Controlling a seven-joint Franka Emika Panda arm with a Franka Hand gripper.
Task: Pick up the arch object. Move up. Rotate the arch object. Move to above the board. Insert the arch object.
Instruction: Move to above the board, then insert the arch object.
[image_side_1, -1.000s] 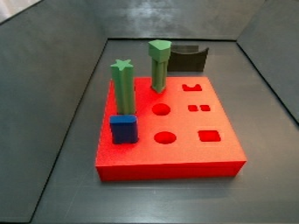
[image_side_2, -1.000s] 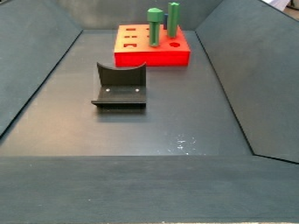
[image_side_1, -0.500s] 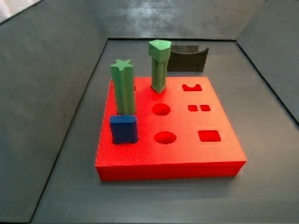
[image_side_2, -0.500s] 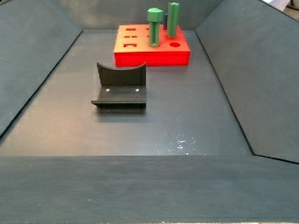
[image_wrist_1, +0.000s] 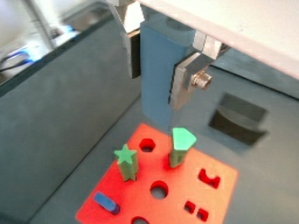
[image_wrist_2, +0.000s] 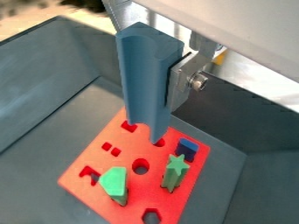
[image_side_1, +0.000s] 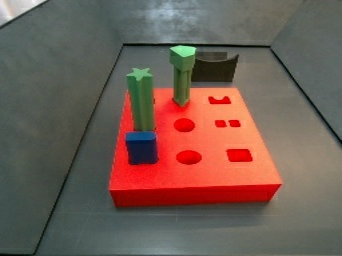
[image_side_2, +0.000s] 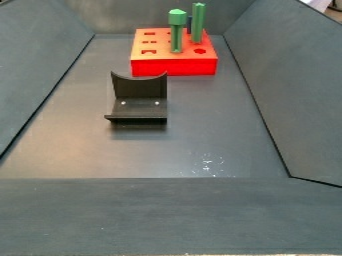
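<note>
In both wrist views the arch object (image_wrist_1: 158, 74) is a tall slate-blue peg with smooth, matt sides; one long face is hollowed and runs down to a flat lower end, and it hangs upright, clear of everything below. The gripper (image_wrist_1: 162, 63) is clamped on the peg's upper part, a flat silver finger (image_wrist_1: 187, 77) with a screw head pressed against its side, and it appears in neither side view. Under the peg lies the board (image_wrist_1: 216, 200), a flat red block with round, square and arch-shaped holes in its top face. A green star-topped peg (image_wrist_1: 126, 161) and a second green peg (image_wrist_1: 181, 145) stand upright in the board, and a short bright-blue block (image_wrist_1: 107, 204) sits near one corner. In a side view the board (image_side_1: 214, 175) fills the middle of the frame, the star peg (image_side_1: 139, 100) at centre left, the blue block (image_side_1: 140, 147) just below it, the other green peg (image_side_1: 182, 75) right of the star peg. The dark fixture (image_side_1: 217, 67) stands behind the board at the upper middle; elsewhere it (image_side_2: 138, 97) sits centre left on the grey floor, the board (image_side_2: 173, 55) above it. No writing or label is readable on any piece.
</note>
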